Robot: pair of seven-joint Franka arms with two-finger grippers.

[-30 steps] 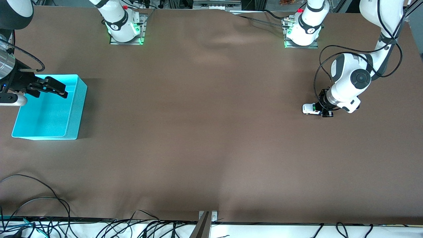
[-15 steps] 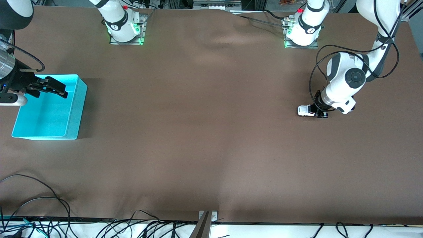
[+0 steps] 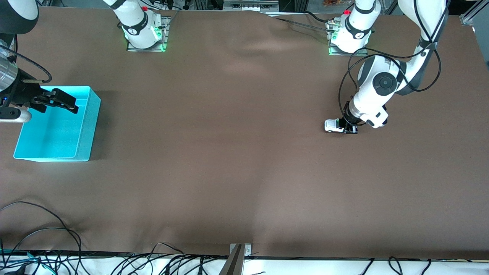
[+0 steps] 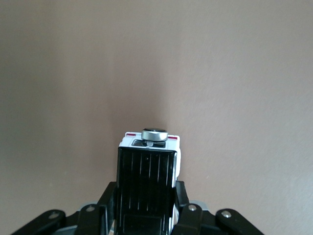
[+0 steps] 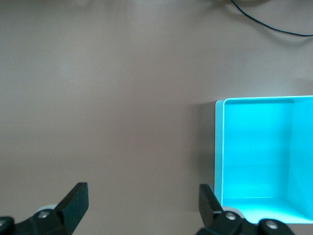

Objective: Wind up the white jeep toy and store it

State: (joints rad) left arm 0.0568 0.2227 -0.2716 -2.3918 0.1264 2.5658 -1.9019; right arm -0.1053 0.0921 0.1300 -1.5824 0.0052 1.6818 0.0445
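Observation:
The white jeep toy (image 3: 332, 125) is at the left arm's end of the brown table, low at the cloth; whether its wheels touch I cannot tell. My left gripper (image 3: 348, 128) is shut on it from above. In the left wrist view the jeep's black roof (image 4: 146, 176) fills the gap of the left gripper (image 4: 146, 198), both fingers (image 4: 110, 196) pressed to its sides, its spare wheel showing. My right gripper (image 3: 75, 106) hangs open over the cyan bin (image 3: 87, 126) at the right arm's end. The right wrist view shows the right gripper (image 5: 142, 193) holding nothing, the bin (image 5: 218, 147) beside it.
Brown cloth (image 3: 229, 152) covers the table between the jeep and the bin. Loose black cables (image 3: 46, 229) lie along the table edge nearest the front camera, with a metal bracket (image 3: 238, 250) at its middle. The arms' bases (image 3: 145, 34) stand along the farthest edge.
The left arm has carried the jeep steadily toward the right arm's end of the table, still gripped. The right arm has stayed still over the bin.

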